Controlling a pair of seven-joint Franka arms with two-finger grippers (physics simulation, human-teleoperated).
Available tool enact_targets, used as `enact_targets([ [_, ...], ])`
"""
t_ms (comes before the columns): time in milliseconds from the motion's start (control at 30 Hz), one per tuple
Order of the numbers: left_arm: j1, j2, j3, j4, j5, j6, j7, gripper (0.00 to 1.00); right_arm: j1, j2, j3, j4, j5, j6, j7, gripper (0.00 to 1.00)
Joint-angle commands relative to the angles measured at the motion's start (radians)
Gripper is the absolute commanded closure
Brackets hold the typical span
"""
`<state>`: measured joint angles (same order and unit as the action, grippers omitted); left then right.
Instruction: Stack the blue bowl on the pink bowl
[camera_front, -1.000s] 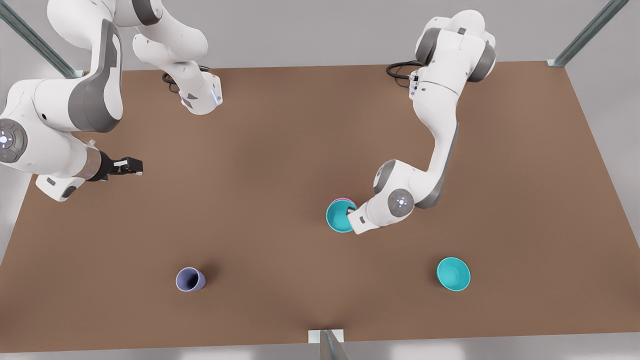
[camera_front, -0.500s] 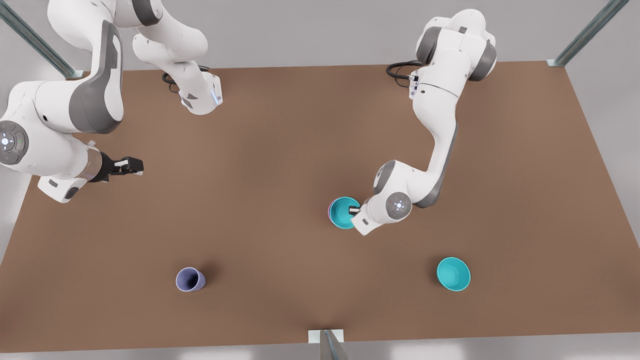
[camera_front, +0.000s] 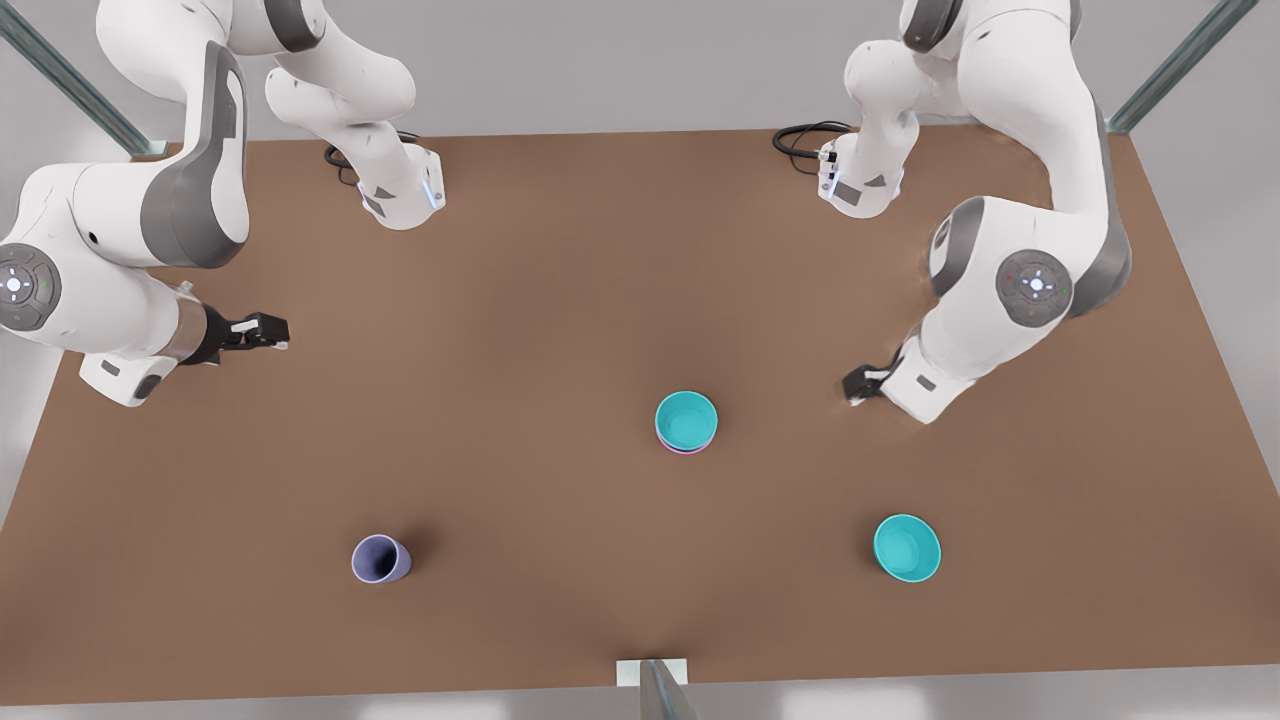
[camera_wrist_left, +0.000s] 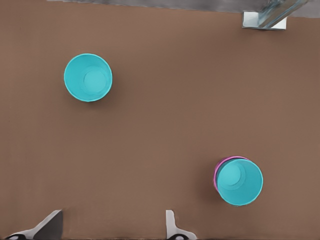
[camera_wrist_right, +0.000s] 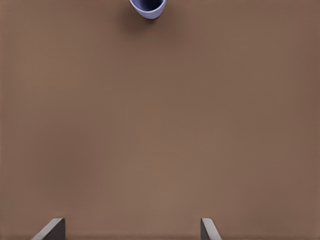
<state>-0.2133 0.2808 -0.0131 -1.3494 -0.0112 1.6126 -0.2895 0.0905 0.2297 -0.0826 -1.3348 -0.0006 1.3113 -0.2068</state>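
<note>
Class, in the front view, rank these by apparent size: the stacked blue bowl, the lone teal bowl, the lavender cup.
1. the blue bowl and the lone teal bowl: they look alike, so no ranking between them.
2. the lavender cup: clearly smallest.

The brown table (camera_front: 560, 300) carries the pink bowl (camera_front: 686, 448) mid-table, a teal bowl (camera_front: 907, 548) and a lavender cup (camera_front: 380, 559) well apart on either side of it.

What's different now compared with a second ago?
The left end effector let go of the blue bowl, which now sits nested in the pink bowl, and drew back toward the front view's right, open. The right end effector, the other teal bowl and the lavender cup stayed put.
</note>
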Motion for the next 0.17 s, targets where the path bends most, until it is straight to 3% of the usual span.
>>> enact_targets([
  [0, 0.046, -0.094, -0.002, -0.03, 0.128, -0.273, 0.369, 0.0, 0.0, -0.001, 0.0, 0.002, -0.001, 0.0, -0.013, 0.0],
  [133, 0.042, -0.121, -0.001, -0.027, 0.114, -0.28, 0.354, 0.0, 0.0, -0.001, 0.0, 0.002, -0.001, 0.0, -0.011, 0.0],
])
